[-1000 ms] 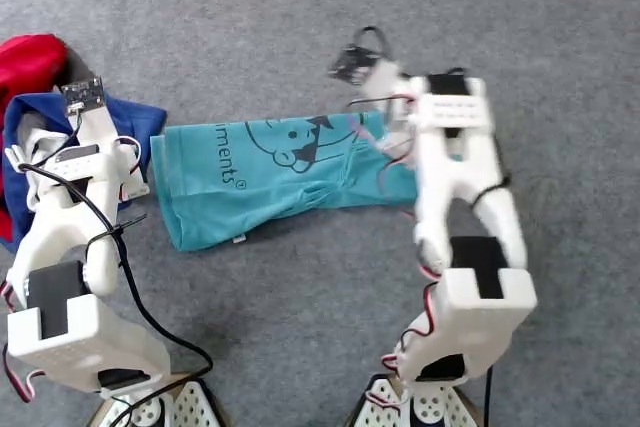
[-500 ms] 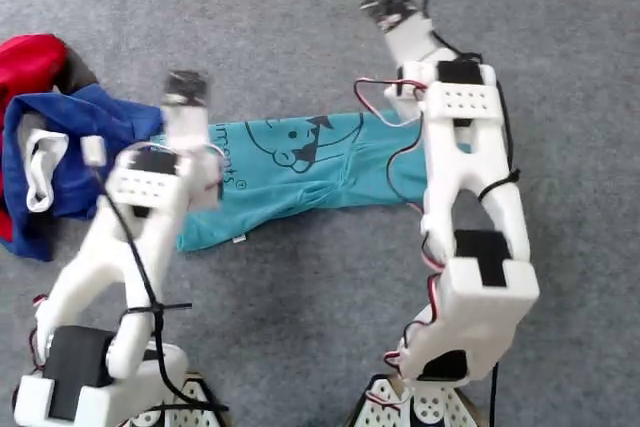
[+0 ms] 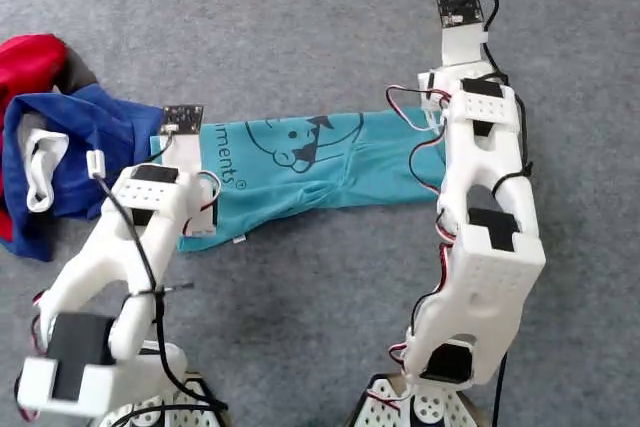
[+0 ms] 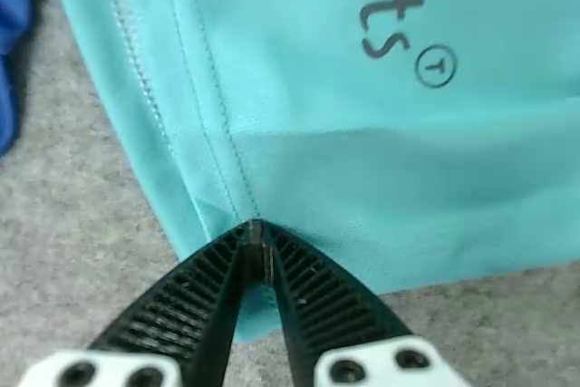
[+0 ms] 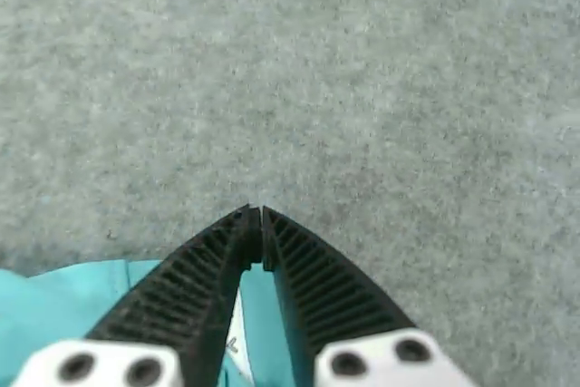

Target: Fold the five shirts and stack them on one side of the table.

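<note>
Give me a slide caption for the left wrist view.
Left gripper shut on the teal shirt at its stitched hem, grey table beneath.

Left arm (image 3: 130,237), right arm (image 3: 485,207): white blocky shells, black servos, loose red/black/white cables (image 3: 415,137), small black wrist boards (image 3: 458,5). Left hand (image 4: 256,231), right hand (image 5: 254,217): black ribbed fingers (image 4: 313,289), white screw-holed bases.

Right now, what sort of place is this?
Probably a robotics lab bench: left arm and right arm at a grey felt-covered table, a teal shirt spread out, a blue shirt and red shirt heaped beside it.
</note>
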